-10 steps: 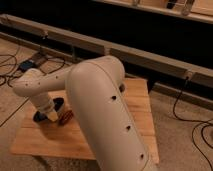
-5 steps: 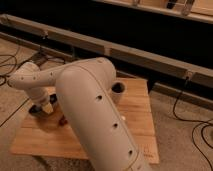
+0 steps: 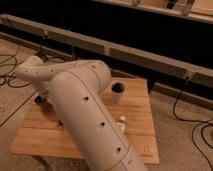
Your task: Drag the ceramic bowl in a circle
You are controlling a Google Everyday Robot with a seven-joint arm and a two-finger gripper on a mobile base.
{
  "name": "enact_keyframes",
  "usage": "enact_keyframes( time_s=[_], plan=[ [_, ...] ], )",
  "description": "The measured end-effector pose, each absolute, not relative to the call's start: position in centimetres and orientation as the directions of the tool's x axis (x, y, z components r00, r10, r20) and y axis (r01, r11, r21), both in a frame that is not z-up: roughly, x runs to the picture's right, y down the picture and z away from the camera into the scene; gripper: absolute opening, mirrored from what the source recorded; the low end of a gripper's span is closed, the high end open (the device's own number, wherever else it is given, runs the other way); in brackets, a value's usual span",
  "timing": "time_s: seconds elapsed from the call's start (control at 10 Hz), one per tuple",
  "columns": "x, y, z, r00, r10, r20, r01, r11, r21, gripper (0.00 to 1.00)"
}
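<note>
One gripper (image 3: 43, 98) sits low at the left edge of the wooden desk (image 3: 141, 131), mostly hidden behind the arm (image 3: 85, 115); whether it is open or closed cannot be told. The big white arm crosses the desk's middle. The white cup (image 3: 118, 88) stands near the back edge, well apart from the gripper. A small white block (image 3: 121, 120) lies just beside the arm.

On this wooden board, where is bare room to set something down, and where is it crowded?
Bare wood shows along the wooden board's right side, between the white cup and the right edge, and on the near-left part beside the robot arm. A small white object lies by the arm. The far-left corner is crowded: the arm bends down there, hiding the claw and ceramic bowl.
</note>
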State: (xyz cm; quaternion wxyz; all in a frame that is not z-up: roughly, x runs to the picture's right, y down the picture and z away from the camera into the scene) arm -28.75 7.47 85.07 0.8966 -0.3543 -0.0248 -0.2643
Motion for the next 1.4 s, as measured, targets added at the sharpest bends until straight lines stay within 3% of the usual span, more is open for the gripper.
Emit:
enact_keyframes(
  time_s=[0.2, 0.8, 1.4],
  plan=[
    [-26.9, 6.6, 86.6, 0.892, -0.415, 0.179, 0.425, 0.634, -0.646, 0.06],
    [-20.7, 5.9, 89.4, 0.970, -0.239, 0.053, 0.207, 0.684, -0.700, 0.66],
    [-18.7, 10.0, 87.4, 0.985, -0.129, 0.117, 0.172, 0.598, -0.783, 0.70]
  ],
)
